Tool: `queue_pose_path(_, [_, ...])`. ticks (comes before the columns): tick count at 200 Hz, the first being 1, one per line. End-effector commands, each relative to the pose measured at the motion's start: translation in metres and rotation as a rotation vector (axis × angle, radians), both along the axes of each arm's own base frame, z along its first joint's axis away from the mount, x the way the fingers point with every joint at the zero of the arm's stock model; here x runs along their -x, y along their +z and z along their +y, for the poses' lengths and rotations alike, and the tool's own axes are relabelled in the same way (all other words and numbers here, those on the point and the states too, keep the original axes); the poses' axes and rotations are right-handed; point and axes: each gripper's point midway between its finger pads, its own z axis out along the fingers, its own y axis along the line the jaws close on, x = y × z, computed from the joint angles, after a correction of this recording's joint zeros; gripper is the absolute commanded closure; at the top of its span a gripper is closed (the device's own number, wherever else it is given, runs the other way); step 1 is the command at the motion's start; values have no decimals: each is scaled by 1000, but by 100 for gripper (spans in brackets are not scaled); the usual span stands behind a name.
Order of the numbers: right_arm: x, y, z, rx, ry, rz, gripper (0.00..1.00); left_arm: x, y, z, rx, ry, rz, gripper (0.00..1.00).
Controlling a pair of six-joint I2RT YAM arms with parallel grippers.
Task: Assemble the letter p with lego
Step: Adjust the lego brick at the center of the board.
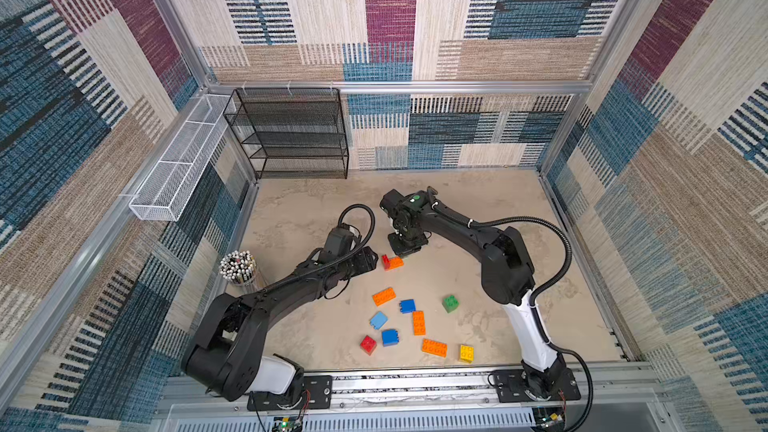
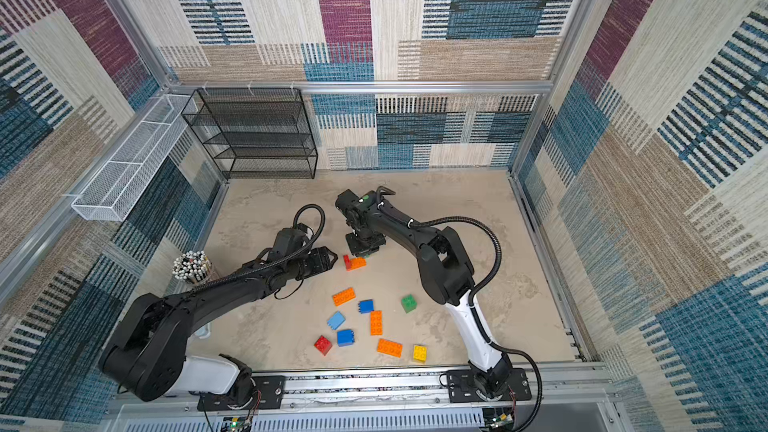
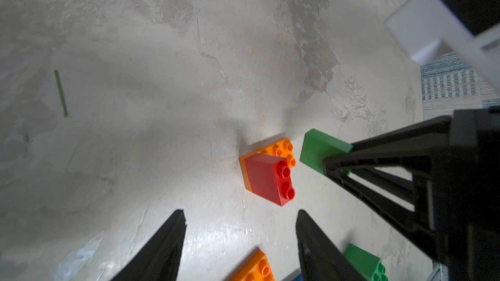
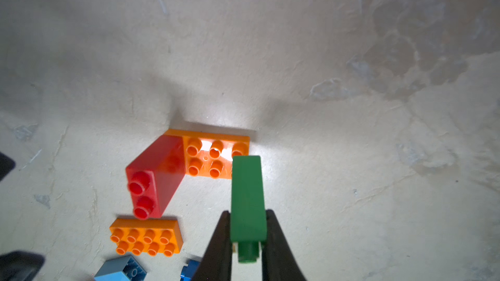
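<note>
A red brick [image 1: 386, 261] sits pressed on one end of a long orange brick [image 1: 397, 262] on the table [image 1: 519, 209], mid-scene. My right gripper [image 4: 247, 213] is shut on a green brick [image 4: 246, 193], which hangs just above the orange brick's [image 4: 213, 155] free end. In both top views this gripper's body hides the green brick. My left gripper [image 3: 240, 212] is open and empty, low over the table just left of the red brick [image 3: 266, 178]. Several loose lego lie nearer the front: orange [image 1: 383, 296], blue [image 1: 407, 306], green [image 1: 450, 303], yellow [image 1: 466, 353].
A cup of pens [image 1: 239, 268] stands at the left, close behind my left arm. A black mesh shelf [image 1: 291, 135] stands at the back left, and a white mesh basket [image 1: 183, 164] hangs on the left wall. Metal rails border the table.
</note>
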Motion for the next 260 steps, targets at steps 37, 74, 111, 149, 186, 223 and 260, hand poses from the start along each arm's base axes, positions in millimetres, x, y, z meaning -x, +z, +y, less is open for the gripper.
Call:
queue_pose_path(37, [5, 15, -12, 11, 6, -22, 100, -47, 0, -37, 117, -77, 26, 34])
queue_pose_path(74, [8, 25, -23, -4, -8, -55, 100, -54, -15, -58, 146, -155, 100, 43])
queue_pose_path(111, [8, 38, -38, -20, -34, -86, 100, -40, -31, -72, 129, -220, 172, 46])
queue_pose_path(149, [11, 41, -45, -23, -33, -91, 100, -28, -46, -87, 116, -290, 231, 52])
queue_pose_path(186, [13, 42, -53, -17, -32, -98, 100, -17, -48, -96, 106, -334, 248, 56])
queue_pose_path(223, [14, 36, -64, 3, -33, -101, 100, -9, -50, -108, 99, -393, 240, 60])
queue_pose_path(260, [20, 36, -71, 1, -18, -103, 100, -2, -47, -119, 101, -438, 234, 63])
